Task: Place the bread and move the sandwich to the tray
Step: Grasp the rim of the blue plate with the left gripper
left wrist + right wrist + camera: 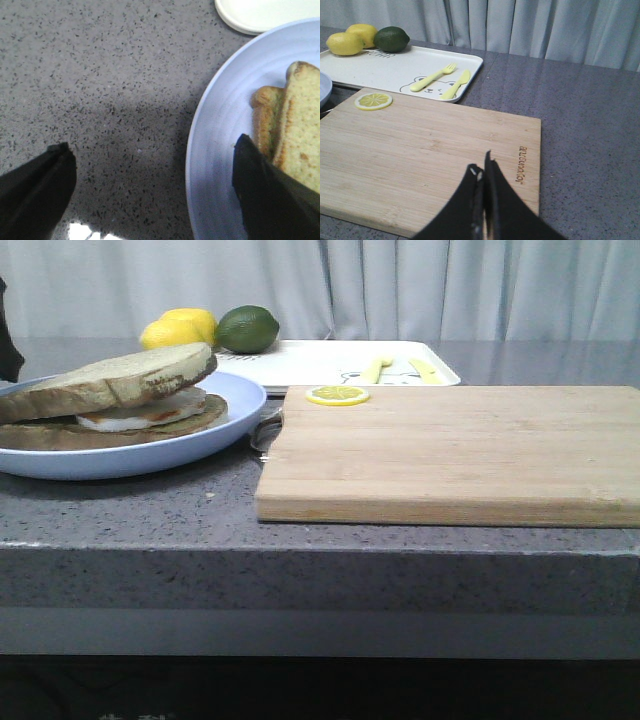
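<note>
We are seeing the bread [120, 378] lying on the sandwich [150, 415], near left; the tray [330, 362], far back, is waiting; our left claw [150, 192] is gaping, right claw [484, 175] pinching nothing.

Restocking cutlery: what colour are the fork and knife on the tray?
Pale yellow fork and knife, clearest in the right wrist view.

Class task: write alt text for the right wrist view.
A shut black gripper hangs over a wooden cutting board with a lemon slice. Behind, a white tray holds two lemons, an avocado, fork and knife.
</note>
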Robot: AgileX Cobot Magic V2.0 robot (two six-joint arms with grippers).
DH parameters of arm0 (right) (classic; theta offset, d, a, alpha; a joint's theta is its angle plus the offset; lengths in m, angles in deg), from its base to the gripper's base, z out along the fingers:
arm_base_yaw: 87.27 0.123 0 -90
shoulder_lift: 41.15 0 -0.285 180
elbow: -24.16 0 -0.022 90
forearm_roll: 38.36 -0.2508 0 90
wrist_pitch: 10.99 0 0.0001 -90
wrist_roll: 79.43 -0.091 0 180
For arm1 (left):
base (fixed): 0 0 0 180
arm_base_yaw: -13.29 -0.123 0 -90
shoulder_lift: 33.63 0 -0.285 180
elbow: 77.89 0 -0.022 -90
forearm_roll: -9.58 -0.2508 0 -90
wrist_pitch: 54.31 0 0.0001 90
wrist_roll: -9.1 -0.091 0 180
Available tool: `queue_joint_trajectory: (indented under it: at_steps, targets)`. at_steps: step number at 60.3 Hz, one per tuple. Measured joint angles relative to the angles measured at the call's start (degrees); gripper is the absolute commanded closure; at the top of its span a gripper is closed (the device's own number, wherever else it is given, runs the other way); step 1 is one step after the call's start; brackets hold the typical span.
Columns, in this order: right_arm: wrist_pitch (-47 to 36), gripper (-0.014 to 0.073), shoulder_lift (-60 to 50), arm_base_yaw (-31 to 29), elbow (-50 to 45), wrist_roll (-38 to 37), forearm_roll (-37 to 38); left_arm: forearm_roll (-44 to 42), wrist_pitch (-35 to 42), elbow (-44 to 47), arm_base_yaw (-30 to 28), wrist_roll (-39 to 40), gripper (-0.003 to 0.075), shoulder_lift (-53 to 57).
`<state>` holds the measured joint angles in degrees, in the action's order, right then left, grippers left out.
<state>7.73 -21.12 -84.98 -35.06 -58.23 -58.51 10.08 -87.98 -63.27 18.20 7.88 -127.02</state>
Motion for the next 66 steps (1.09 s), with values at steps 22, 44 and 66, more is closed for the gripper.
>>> queue_joint_trajectory:
  at_steps: [22, 44, 66]
  targets:
    - [0.0, 0.0670, 0.0, 0.0, 0.0, 0.0, 0.0, -0.5, 1.3, -0.7, 2.5, -1.0, 0.0121, -5.5]
    - [0.0, 0.0670, 0.0, 0.0, 0.0, 0.0, 0.0, 0.4, 1.9, -0.8, 3.5, -1.0, 0.0732, -6.0]
    - [0.0, 0.0670, 0.0, 0.0, 0.0, 0.0, 0.0, 4.5, -2.2, -3.0, 2.2, -0.5, 0.0739, -4.0]
